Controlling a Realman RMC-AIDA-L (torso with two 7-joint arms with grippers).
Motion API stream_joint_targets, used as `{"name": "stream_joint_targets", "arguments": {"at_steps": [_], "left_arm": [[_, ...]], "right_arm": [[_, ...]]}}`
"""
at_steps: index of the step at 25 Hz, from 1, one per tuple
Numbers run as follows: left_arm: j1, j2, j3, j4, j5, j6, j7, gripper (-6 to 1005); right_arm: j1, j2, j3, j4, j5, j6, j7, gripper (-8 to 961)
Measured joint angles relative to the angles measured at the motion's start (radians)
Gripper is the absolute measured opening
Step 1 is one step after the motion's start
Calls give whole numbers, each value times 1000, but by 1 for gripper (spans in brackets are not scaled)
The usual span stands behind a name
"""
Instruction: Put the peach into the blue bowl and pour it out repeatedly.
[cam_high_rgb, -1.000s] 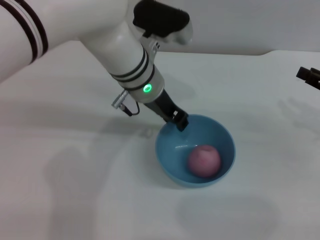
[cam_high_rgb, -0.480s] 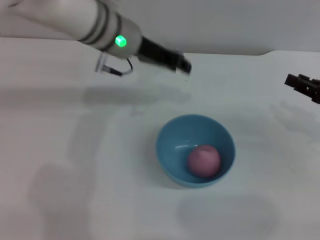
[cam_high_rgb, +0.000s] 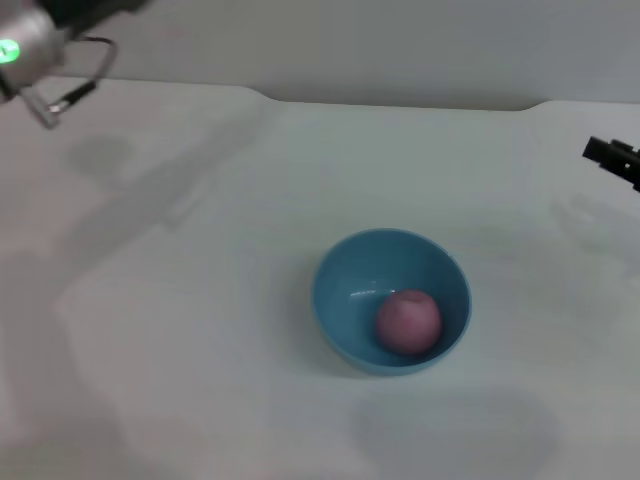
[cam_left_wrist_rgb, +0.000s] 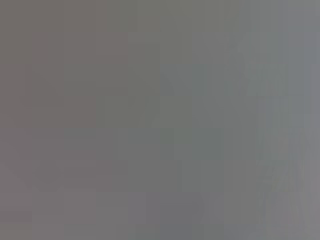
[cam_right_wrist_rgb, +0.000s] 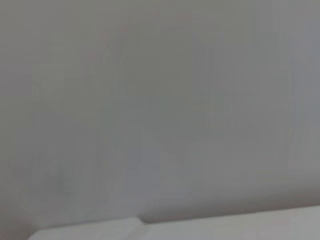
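Note:
The pink peach (cam_high_rgb: 408, 321) lies inside the light-blue bowl (cam_high_rgb: 345, 265), toward its right side. The bowl stands upright on the white table in the middle of the head view. My left arm (cam_high_rgb: 25, 50) is pulled back to the top left corner, far from the bowl; its gripper is out of the picture. My right gripper (cam_high_rgb: 612, 157) shows only as a dark tip at the right edge, well away from the bowl. The left wrist view shows only a plain grey surface. The right wrist view shows a grey wall.
The white table (cam_high_rgb: 200, 330) spreads around the bowl, with its back edge against a grey wall (cam_high_rgb: 400, 50). The table's edge also shows in the right wrist view (cam_right_wrist_rgb: 200, 227).
My left arm has withdrawn from the bowl's rim, up and to the left, almost out of the head view. The bowl and peach have not moved. The right gripper shifted slightly.

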Motion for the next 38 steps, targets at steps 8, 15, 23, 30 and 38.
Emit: {"name": "stream_joint_targets", "arguments": {"at_steps": [8,15,23,30,38], "left_arm": [[106,-6,-13,-172,-390,8,555,345],[100,-14,-5,-378,-567,33,1180,344],[48,-16,-13,-532,-571,-20,1624,345],[43,-16,-7,-545,-571,-36,1657,344],[37,-15,-7,-548,-571,-48,1659,342]], "right_arm": [[-4,5,7,-101,279,-126,-115,446],[-6,6,9,-156,376,-360,-196,445],[46,18,0,-308,520,-553,-803,444],[73,19,-64,-440,735,-502,-1237,444],[62,19,-132,-521,1043,-207,-1491,443]]}}
